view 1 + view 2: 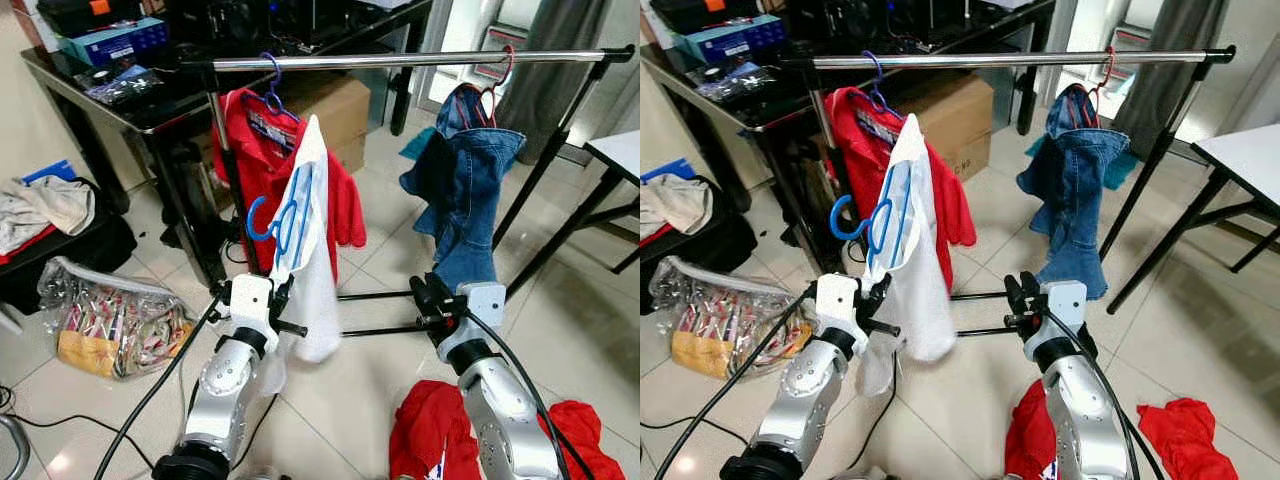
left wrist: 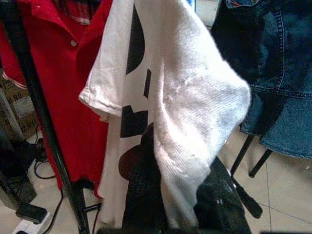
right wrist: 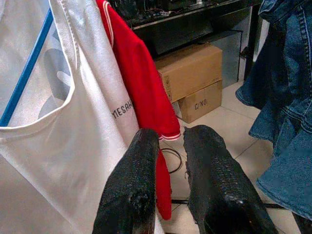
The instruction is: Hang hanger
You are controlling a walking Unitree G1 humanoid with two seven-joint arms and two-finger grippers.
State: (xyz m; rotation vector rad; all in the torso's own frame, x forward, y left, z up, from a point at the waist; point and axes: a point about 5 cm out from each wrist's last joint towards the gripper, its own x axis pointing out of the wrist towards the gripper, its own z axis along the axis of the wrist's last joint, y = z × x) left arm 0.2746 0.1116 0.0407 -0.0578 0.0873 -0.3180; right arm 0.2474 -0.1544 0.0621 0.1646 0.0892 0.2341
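Note:
A white shirt (image 1: 312, 270) on a blue hanger (image 1: 285, 218) is held up in front of me, below the silver rail (image 1: 420, 60) of a clothes rack. My left gripper (image 2: 180, 156) is shut on the shirt's cloth low down; the hanger's hook points left and hangs free of the rail. A red shirt (image 1: 245, 160) on a blue hanger hangs at the rail's left end. Near the right end hangs a denim skirt (image 1: 465, 175) on a red hanger. My right gripper (image 3: 170, 136) is raised beside the white shirt, shut with nothing between its fingers (image 3: 131, 190).
Red clothes (image 1: 440, 430) lie on the tiled floor by my right arm. A clear plastic bag (image 1: 110, 315) lies at the left. A black table (image 1: 130, 110) and cardboard boxes (image 1: 335, 105) stand behind the rack, and a white table (image 1: 615, 150) at the right.

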